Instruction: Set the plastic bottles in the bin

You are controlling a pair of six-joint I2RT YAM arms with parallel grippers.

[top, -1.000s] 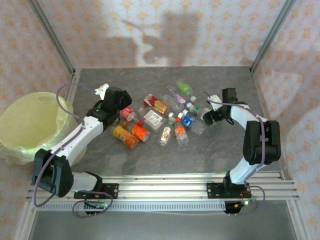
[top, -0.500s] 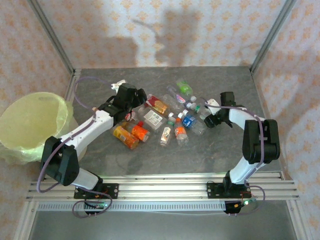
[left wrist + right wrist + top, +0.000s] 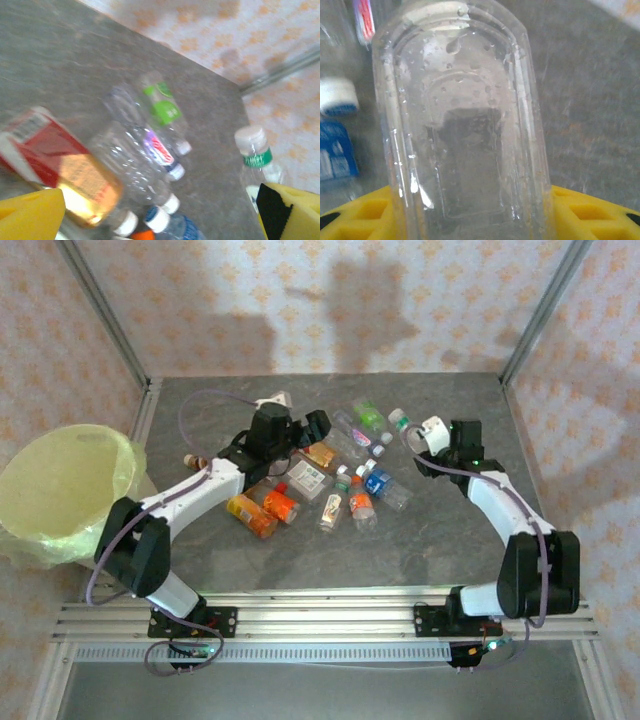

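Several plastic bottles [image 3: 330,485] lie in a heap at mid-table. My right gripper [image 3: 420,435] is shut on a clear bottle [image 3: 465,125] with a white cap and green neck band [image 3: 398,418], held just right of the heap. Its yellow fingers [image 3: 585,212] press the bottle's sides. My left gripper [image 3: 303,430] hangs open over the heap's back left, its yellow pads [image 3: 30,215] wide apart. Under it lie a red-labelled orange bottle [image 3: 60,165], a green-labelled one [image 3: 162,102] and a blue-capped one [image 3: 170,222]. The bin [image 3: 65,490], lined in pale yellow-green, stands at the far left.
A small brown bottle [image 3: 190,458] lies apart beside the left arm, between heap and bin. Metal frame posts [image 3: 545,305] and patterned walls close in the back and sides. The arms' rail [image 3: 320,615] runs along the near edge.
My left arm swung from near the bin rightward over the heap, staying open. My right gripper closed on the clear bottle and carried it up and back from the heap's right edge.
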